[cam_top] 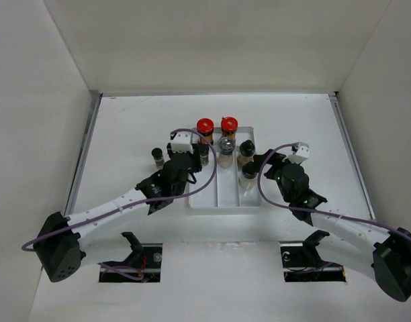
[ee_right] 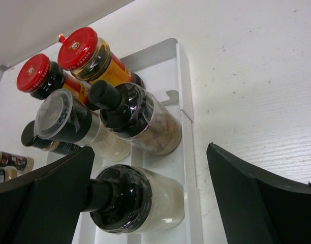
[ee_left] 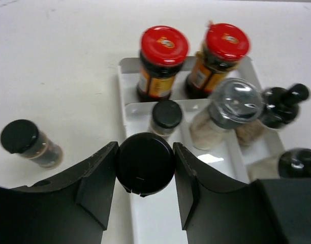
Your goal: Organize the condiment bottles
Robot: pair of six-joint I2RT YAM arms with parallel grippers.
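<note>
Now, from above: white tray amid the table, red-lidded jars at its far edge, one dark jar outside its left edge. Left wrist: my left pincer clamps a black-capped jar at the tray's left edge. Right wrist: my right pincer gapes wide by a beige-filled jar.

My white divided tray lies at the middle of my white table, its long lanes running near to far. White walls close the left, right and far sides. By the near edge are a left cutout and a right cutout.
</note>
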